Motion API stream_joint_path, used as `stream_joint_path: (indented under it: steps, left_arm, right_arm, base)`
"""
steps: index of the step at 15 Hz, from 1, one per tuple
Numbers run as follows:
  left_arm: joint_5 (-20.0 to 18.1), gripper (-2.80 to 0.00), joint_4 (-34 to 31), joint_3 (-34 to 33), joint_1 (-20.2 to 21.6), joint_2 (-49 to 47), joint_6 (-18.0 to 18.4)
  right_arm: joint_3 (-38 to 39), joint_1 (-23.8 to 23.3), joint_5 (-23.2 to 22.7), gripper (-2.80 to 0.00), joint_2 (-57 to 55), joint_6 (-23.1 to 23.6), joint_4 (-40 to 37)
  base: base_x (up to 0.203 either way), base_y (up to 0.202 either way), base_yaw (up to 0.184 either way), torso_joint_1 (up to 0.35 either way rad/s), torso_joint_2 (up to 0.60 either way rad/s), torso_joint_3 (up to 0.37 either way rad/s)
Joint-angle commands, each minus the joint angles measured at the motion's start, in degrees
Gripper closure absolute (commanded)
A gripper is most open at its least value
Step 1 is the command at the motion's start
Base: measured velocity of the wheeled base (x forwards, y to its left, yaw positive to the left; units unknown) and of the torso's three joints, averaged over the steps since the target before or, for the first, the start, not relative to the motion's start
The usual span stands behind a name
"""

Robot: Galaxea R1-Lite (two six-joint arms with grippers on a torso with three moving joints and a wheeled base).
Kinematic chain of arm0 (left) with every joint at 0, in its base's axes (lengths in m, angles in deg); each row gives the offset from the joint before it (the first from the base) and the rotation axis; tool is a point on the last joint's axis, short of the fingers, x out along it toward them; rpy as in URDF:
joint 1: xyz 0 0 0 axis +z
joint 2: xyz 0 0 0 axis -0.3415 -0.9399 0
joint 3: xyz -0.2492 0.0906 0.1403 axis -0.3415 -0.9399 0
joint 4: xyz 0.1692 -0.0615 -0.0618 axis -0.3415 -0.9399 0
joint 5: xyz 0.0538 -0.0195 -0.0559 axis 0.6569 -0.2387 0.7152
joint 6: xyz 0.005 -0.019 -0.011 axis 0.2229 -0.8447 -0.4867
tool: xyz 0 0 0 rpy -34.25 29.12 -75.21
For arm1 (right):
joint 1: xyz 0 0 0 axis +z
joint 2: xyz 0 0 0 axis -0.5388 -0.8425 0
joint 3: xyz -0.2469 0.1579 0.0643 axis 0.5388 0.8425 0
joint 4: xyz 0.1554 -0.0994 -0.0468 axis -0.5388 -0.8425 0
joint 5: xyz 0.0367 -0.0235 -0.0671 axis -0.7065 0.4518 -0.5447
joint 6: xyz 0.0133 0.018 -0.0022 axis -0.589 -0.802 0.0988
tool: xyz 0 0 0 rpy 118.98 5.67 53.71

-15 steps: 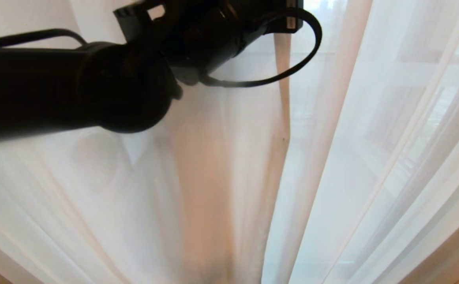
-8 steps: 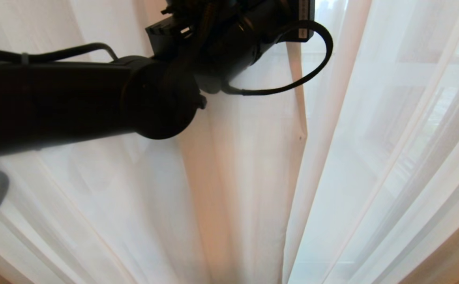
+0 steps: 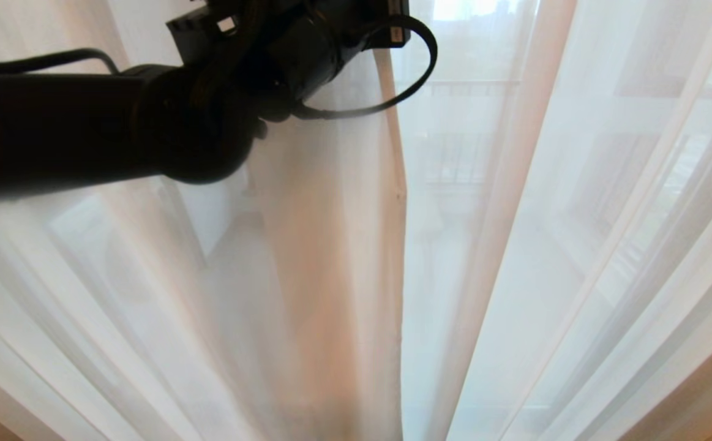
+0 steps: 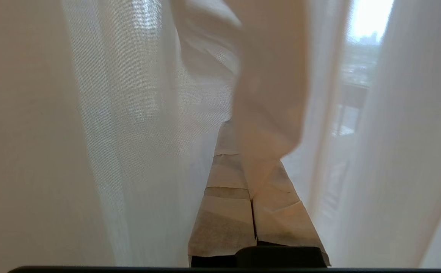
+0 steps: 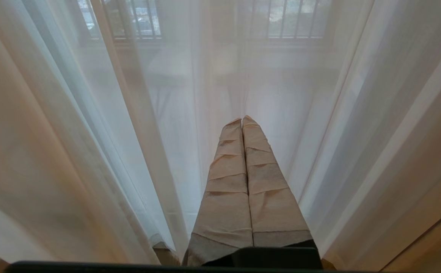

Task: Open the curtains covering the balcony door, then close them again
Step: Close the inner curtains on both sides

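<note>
Since half a second ago the left arm (image 3: 104, 122) has swung back toward the upper left of the head view, and the hemmed edge of the left sheer panel (image 3: 400, 196) has travelled with it, from right of centre to the middle of the frame. That widens the thin strip between the two sheers.

At the far left of the head view, the arm enters as a dark bulk and its wrist runs off the top edge near centre, with a cable loop (image 3: 417, 67) hanging beside the hem. The left gripper (image 4: 243, 151) itself shows only in its wrist view: the taped fingers are pressed together with a fold of the curtains (image 4: 269, 113) pinched between them and draping over the tips. Right of the hem, through the fabric, the balcony door (image 3: 466, 122) is a pale haze with a faint rail line; the railing's upright bars can be made out. Further right, the other sheer panel (image 3: 607, 214) hangs in long pleats, untouched.

The right gripper (image 5: 243, 123) does not appear in the head view; in its own wrist view it points at the sheers with fingers closed on nothing.

My reading is that the opening step is under way, with only a narrow gap won so far. The next move likely calls for a longer sideways pull toward the left while keeping the pinch firm, since thin fabric can slip out.
</note>
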Motion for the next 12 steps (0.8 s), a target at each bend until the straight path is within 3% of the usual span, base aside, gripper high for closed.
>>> stream_joint_path:
  steps: [1,12]
  left_arm:
    - [1.06,0.0,0.49,-0.24,2.0,3.05,0.07]
    - [1.31,0.0,0.48,-15.01,13.25,16.85,1.26]
  right_arm:
    - [0.0,0.05,0.0,0.0,-0.03,-0.03,0.02]
    - [0.0,0.05,0.0,0.0,0.0,0.0,0.02]
  base:
    - [0.0,0.0,0.0,0.0,0.0,0.0]
    - [0.0,0.0,0.0,0.0,0.0,0.0]
